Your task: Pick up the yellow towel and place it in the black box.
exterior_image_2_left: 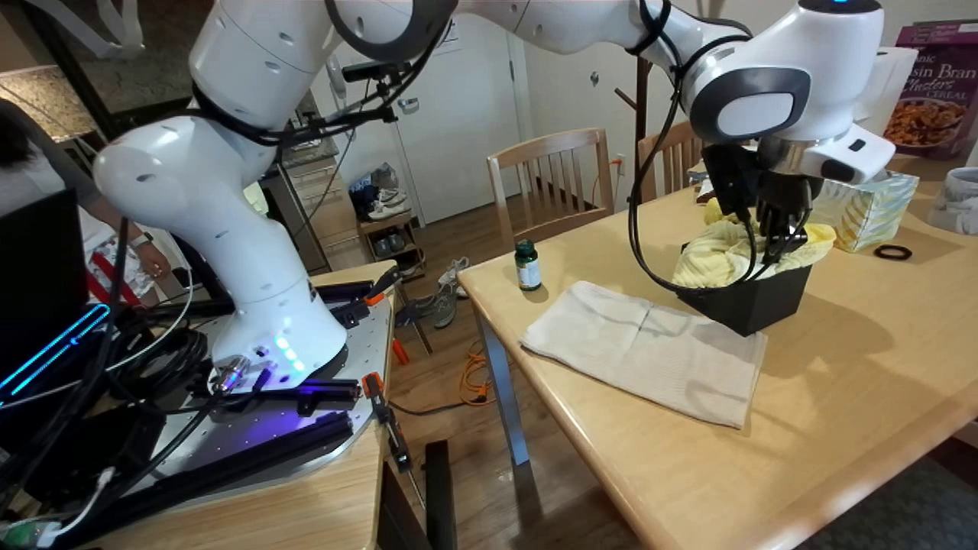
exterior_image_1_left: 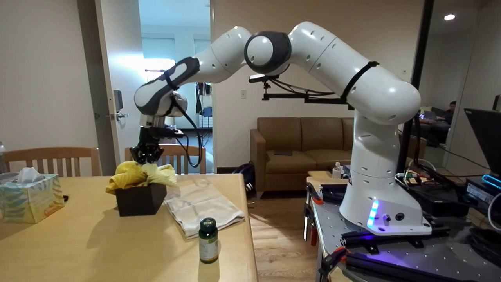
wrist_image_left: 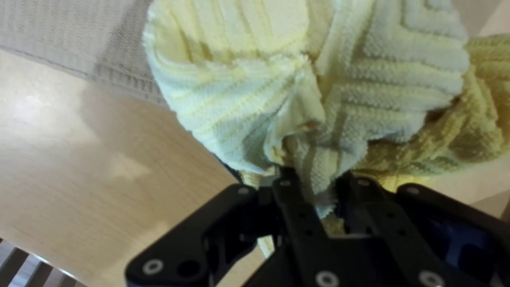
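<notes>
Pale yellow towel (wrist_image_left: 235, 91): lies bunched at the mouth of the black box (exterior_image_1_left: 137, 203), spilling past the rim. Gripper (wrist_image_left: 316, 181): fingers clamp a fold of it. Step in hand, as judged: slack wants tucking inward before release and a straight lift. Wrist view: shows the pinched fold, indistinct in both exterior views. In an exterior view: darker yellow cloth (exterior_image_1_left: 127, 175) overhangs the box's left side.

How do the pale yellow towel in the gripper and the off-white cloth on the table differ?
Pose: the pale yellow towel is bunched over the black box; the off-white cloth lies flat on the table.
Hold: the gripper pinches the towel; nothing grips the cloth.
Texture: the towel has thick ribs, the cloth a finer weave.
Both are fabric.
</notes>
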Motion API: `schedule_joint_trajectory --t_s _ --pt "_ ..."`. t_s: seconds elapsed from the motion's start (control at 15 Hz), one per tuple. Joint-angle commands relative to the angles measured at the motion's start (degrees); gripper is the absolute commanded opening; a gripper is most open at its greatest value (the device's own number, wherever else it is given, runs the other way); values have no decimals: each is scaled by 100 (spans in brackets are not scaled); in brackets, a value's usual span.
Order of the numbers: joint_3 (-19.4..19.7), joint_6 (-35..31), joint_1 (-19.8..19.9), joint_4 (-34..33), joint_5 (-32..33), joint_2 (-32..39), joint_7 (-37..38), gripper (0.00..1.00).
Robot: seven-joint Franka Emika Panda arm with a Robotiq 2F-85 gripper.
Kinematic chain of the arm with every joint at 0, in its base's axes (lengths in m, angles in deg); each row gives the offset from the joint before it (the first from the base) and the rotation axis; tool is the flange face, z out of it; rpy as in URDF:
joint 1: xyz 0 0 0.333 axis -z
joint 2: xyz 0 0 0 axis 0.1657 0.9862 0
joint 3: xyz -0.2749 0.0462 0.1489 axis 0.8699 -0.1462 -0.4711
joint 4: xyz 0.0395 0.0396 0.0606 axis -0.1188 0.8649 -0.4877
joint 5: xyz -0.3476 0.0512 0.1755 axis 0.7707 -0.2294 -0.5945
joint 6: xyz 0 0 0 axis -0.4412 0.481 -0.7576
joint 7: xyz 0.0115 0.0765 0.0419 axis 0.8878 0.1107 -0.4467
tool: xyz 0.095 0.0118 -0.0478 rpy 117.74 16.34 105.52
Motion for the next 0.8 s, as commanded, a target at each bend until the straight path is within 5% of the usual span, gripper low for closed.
schedule_joint_trajectory --t_s 0.0,0.73 --pt "505 -1 -393 -235 634 197 921 6" --pt "1107 748 -1015 -491 1567 345 2504 6"
